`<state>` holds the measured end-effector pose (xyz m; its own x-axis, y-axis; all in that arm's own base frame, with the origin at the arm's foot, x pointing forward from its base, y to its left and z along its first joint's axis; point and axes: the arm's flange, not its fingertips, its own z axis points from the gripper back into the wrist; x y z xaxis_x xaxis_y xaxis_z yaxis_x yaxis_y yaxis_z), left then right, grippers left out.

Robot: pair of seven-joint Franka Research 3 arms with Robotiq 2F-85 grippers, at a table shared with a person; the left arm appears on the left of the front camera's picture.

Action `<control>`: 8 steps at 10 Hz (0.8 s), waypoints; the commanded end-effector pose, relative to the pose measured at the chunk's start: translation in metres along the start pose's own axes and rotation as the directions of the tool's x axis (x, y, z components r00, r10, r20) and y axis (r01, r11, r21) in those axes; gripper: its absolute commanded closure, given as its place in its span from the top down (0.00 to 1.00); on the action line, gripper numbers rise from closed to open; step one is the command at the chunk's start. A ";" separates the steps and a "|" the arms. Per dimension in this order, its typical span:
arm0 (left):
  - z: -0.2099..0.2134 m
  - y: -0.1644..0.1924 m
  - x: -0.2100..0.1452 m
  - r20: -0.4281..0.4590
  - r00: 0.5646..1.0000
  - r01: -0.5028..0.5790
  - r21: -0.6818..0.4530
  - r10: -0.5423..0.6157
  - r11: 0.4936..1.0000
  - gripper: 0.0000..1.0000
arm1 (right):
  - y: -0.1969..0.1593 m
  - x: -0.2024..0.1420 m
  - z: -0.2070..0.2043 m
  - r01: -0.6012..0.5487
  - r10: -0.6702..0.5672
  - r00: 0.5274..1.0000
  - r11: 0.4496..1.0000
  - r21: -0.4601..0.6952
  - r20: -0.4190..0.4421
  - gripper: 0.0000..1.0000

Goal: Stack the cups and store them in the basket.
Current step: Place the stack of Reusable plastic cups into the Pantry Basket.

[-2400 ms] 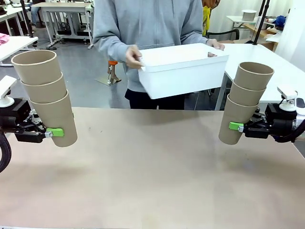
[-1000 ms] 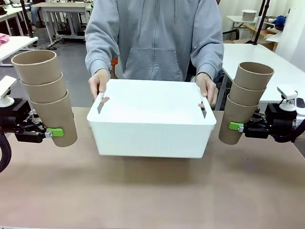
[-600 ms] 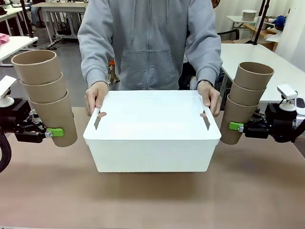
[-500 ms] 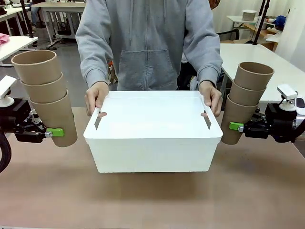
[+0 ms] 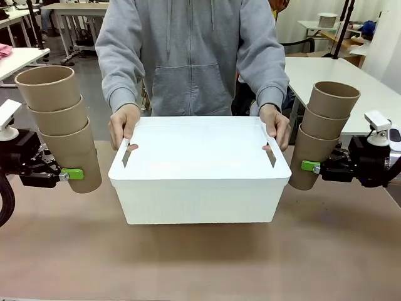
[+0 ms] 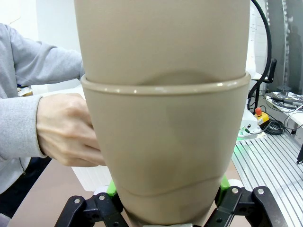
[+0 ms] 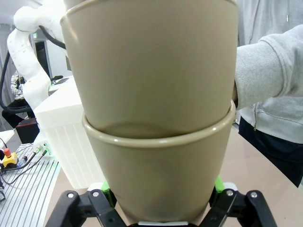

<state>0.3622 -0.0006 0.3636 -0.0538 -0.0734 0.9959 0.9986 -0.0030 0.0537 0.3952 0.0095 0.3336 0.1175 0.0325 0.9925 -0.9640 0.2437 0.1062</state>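
The tabletop (image 5: 200, 263) in front is a plain matte brown board. Beyond it is a grey floor (image 5: 86, 70), with white worktables on metal legs (image 5: 69, 7) at the far left and a larger white table (image 5: 332, 75) at the right. A pale wall (image 5: 301, 12) closes the back right, where a small white object (image 5: 327, 19), perhaps a roll, sits on a further table.

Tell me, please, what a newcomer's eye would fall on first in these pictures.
Two stacks of three brown cups are held above the table: the left stack in the left end effector, the right stack in the right end effector. Between them, a person's hands grip a white basket by its sides.
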 end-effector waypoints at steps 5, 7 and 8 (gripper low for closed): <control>0.001 -0.001 0.004 0.006 1.000 0.004 -0.002 -0.004 1.000 0.83 | 0.000 0.004 -0.001 -0.003 0.003 1.000 1.000 -0.003 0.001 0.85; 0.001 -0.001 0.004 0.006 1.000 0.004 -0.002 -0.004 1.000 0.83 | 0.000 0.004 -0.001 -0.003 0.003 1.000 1.000 -0.003 0.001 0.85; 0.001 -0.001 0.004 0.006 1.000 0.004 -0.002 -0.004 1.000 0.83 | 0.000 0.004 -0.001 -0.003 0.003 1.000 1.000 -0.003 0.001 0.85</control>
<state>0.3622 -0.0006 0.3636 -0.0538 -0.0734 0.9959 0.9986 -0.0030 0.0537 0.3952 0.0095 0.3336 0.1176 0.0325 0.9925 -0.9640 0.2437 0.1062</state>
